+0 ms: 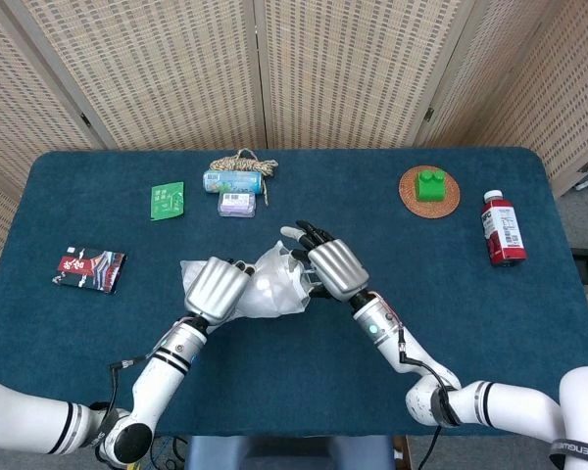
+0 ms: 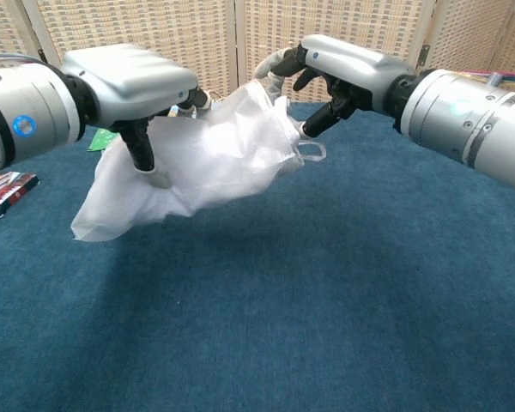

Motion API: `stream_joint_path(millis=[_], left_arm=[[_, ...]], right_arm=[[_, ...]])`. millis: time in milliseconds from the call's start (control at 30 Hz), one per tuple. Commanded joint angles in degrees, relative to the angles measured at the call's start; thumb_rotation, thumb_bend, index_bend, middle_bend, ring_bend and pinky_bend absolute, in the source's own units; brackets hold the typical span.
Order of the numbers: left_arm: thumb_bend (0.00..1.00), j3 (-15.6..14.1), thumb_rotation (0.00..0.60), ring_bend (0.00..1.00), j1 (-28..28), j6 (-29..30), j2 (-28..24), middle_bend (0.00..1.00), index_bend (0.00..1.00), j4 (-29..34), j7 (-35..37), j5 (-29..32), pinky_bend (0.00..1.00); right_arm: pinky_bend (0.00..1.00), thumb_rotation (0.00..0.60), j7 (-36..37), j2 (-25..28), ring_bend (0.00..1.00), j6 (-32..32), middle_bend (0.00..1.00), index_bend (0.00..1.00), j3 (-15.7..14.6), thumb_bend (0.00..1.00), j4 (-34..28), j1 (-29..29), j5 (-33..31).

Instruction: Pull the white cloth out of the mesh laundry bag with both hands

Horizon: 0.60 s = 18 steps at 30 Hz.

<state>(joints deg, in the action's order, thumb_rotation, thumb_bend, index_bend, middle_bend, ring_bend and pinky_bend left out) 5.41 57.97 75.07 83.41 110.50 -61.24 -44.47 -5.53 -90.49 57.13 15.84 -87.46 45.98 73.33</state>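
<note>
The head view looks steeply down from above the near edge of the worktop (image 1: 490, 323), far enough off to take in all four edges and the folding screen (image 1: 353, 69) behind the far edge. The chest view sits low, just above the near edge, tilted down toward the far edge, very close to the left hand (image 2: 129, 81) and right hand (image 2: 348, 64). Both views share the middle of the worktop, where the hands hold the mesh laundry bag (image 2: 197, 163).
</note>
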Motion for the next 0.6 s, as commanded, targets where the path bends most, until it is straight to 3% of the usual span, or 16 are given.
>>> stream_joint_path(millis=[33, 267, 600], left_arm=[[0.02, -0.5, 0.6, 0.46, -0.4, 0.2, -0.1, 0.43, 0.0, -0.4, -0.4, 0.5, 0.71], [0.02, -1.7, 0.6, 0.44, -1.6, -0.7, -0.1, 0.4, 0.02, -1.3, 0.3, 0.9, 0.7], [0.02, -2.6, 0.6, 0.34, -3.0, -1.8, 0.0, 0.05, 0.0, -1.6, 1.6, 0.6, 0.67]], right_arm=[[0.2, 0.6, 0.2, -0.1, 0.02, 0.0, 0.15, 0.71, 0.4, 0.53, 0.4, 0.2, -0.4], [0.2, 0.6, 0.3, 0.9, 0.02, 0.4, 0.15, 0.71, 0.7, 0.53, 0.8, -0.1, -1.6], [0.2, 0.6, 0.4, 1.0, 0.02, -0.5, 0.15, 0.71, 0.4, 0.53, 2.7, -0.2, -3.5]])
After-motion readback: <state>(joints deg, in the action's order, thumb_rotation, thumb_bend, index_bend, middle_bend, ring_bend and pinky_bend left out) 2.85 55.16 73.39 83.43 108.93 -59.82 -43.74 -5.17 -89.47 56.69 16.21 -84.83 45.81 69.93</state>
